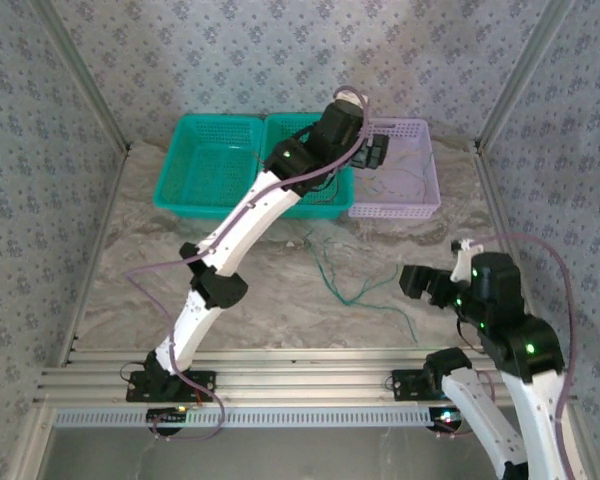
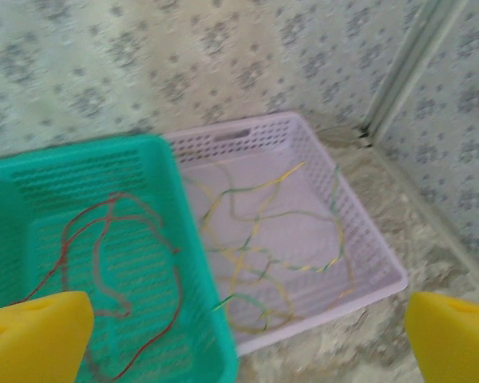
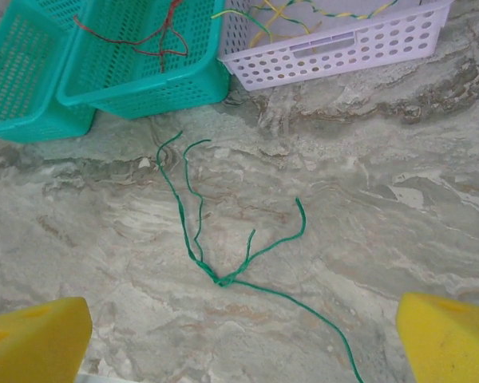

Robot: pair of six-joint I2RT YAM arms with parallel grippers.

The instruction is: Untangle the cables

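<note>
Green cables (image 3: 223, 278) lie on the marble table, several strands meeting in one knot; from above they sit mid-table (image 1: 338, 295). My right gripper (image 3: 243, 343) hovers just near of that knot, open, nothing between its yellow fingertips (image 3: 36, 339). It stands right of the green cables (image 1: 423, 285) in the top view. Red cables (image 2: 104, 263) lie loose in the teal basket (image 2: 168, 175). Yellow-and-green cables (image 2: 263, 247) lie tangled in the lilac basket (image 2: 327, 315). My left gripper (image 1: 375, 150) hangs open and empty above where these two baskets meet (image 2: 247, 343).
A second teal basket (image 1: 170, 190) stands at the back left beside the first (image 1: 330, 205), with the lilac basket (image 1: 395, 210) on the right. Patterned walls and metal posts close in the table on three sides. Thick lilac arm cables trail from both arms.
</note>
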